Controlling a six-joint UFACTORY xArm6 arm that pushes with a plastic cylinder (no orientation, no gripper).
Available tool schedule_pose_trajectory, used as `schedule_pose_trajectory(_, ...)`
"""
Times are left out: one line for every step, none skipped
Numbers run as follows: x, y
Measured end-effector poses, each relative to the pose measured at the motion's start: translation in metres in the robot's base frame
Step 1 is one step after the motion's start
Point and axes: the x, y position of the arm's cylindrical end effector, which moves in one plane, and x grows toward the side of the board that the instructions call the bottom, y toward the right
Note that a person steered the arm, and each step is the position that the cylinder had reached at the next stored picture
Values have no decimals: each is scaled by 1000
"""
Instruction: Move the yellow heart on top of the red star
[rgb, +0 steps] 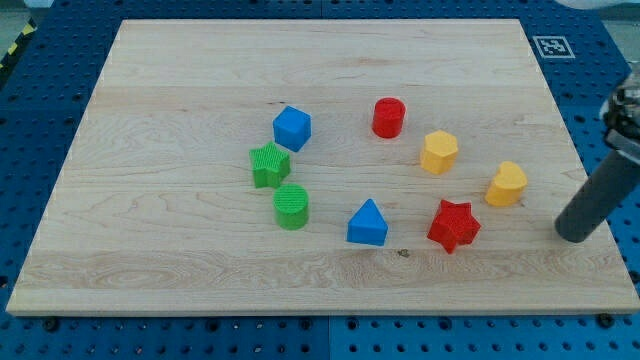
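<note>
Camera view puts your rod at the view's right edge, and you have no claw to read as released or clenched: the arm ends in a plain dark rod, grasping nothing. You call its lower end my tip, and it rests on the wooden board, touching no block. You will find the yellow heart just to the tip's left and slightly higher in the view, apart from it, lying flat with its ridged top face showing. The red star sits near the heart, lower and to its left, with a gap between them. Further up and left you see a yellow hexagon and a red cylinder. A blue triangle lies left of the star. At the view's middle left, a blue cube, green star and green cylinder cluster together.
</note>
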Motion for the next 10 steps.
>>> schedule_pose_trajectory(-28,1)
schedule_pose_trajectory(-48,1)
schedule_pose_trajectory(-48,-12)
schedule_pose_trajectory(-47,-60)
schedule_pose_trajectory(-47,-61)
schedule_pose_trajectory(-57,-61)
schedule_pose_trajectory(-77,-61)
schedule_pose_trajectory(-77,-61)
schedule_pose_trajectory(-72,-75)
schedule_pose_trajectory(-71,-75)
